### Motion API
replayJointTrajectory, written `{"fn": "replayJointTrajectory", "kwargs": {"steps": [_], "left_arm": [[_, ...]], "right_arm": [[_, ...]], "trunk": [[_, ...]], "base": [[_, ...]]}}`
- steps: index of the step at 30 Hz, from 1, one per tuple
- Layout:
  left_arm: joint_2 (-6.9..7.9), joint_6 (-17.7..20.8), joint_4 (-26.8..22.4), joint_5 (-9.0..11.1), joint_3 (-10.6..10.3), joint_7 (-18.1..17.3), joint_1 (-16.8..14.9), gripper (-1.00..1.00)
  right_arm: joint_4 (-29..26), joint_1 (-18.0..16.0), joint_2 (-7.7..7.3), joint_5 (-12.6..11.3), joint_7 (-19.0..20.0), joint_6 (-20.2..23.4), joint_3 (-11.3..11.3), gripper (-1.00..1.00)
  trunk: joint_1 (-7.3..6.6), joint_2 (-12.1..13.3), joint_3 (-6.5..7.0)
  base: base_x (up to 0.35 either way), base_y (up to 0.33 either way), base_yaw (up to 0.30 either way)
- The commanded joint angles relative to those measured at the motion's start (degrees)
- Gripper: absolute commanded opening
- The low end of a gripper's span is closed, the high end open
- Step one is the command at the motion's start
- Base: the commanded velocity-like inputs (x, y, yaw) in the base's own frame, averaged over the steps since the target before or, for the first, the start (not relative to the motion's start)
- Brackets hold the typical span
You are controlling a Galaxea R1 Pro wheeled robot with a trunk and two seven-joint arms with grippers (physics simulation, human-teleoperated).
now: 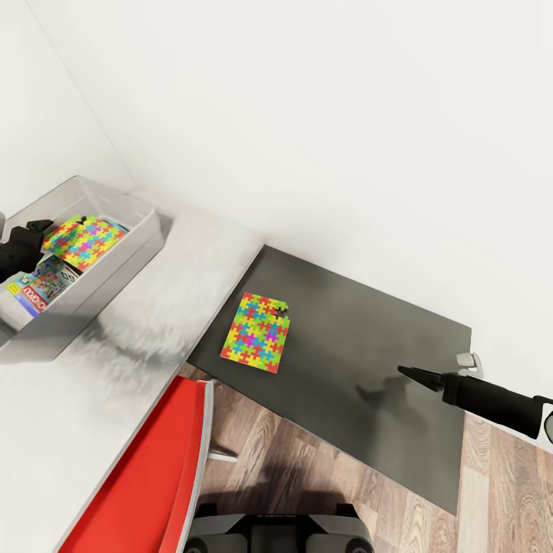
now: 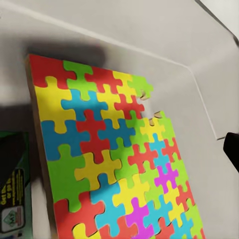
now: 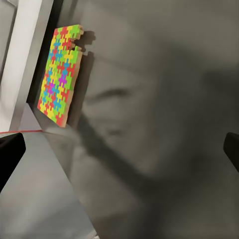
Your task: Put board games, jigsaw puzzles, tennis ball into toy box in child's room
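Observation:
The grey toy box [image 1: 107, 288] stands on the light table at the left. In it lie a multicoloured jigsaw puzzle [image 1: 83, 240] [image 2: 104, 149] and a board game [image 1: 38, 286] with a green side [image 2: 12, 199]. My left gripper [image 1: 21, 244] hovers open over the box just above that puzzle, one fingertip [image 2: 232, 147] showing beside it. A second jigsaw puzzle [image 1: 257, 332] [image 3: 59, 74] lies flat on the dark table, near its left edge. My right gripper [image 1: 405, 373] [image 3: 119, 149] hangs open above the dark table, well to the right of this puzzle, holding nothing.
The light grey table [image 1: 92, 384] meets the lower dark table [image 1: 369, 322] against a white wall. A red chair [image 1: 153, 476] stands at the front left over the wooden floor [image 1: 307, 453]. A small white fitting [image 1: 469, 361] sits at the dark table's right edge.

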Motion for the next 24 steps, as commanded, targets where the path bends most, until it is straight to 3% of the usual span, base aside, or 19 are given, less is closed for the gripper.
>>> {"fn": "replayJointTrajectory", "kwargs": {"steps": [1, 24], "left_arm": [[-0.02, 0.5, 0.0, 0.2, 0.4, -0.1, 0.0, 1.0], [-0.02, 1.7, -0.8, 0.4, 0.5, -1.2, -0.2, 1.0]], "right_arm": [[0.0, 0.0, -0.01, 0.0, 0.1, 0.3, -0.1, 1.0], [0.0, -0.1, 0.0, 0.0, 0.1, 0.3, 0.0, 1.0]], "trunk": [[0.01, -0.1, -0.05], [0.01, -0.1, -0.05]], "base": [[0.0, 0.0, 0.0], [0.0, 0.0, 0.0]]}}
